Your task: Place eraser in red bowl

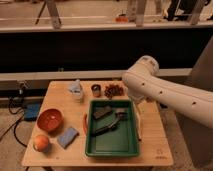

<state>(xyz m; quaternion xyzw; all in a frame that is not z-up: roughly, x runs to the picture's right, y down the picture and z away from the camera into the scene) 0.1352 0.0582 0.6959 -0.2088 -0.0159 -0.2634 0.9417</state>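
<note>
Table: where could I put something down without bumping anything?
Bare wood: the far left corner of the table behind the red bowl, and the near right corner beside the green tray. The tray's near half is bare too. Crowded: the far edge, and the tray's far right corner, where the gripper hangs.

The eraser (101,113), a small flat dark grey-brown block, lies in the far left part of the green tray (112,143), apart from the gripper (134,99) at the tray's far right corner. The red bowl (49,120), round and shallow, sits upright on the table (155,146), left of the tray.
</note>
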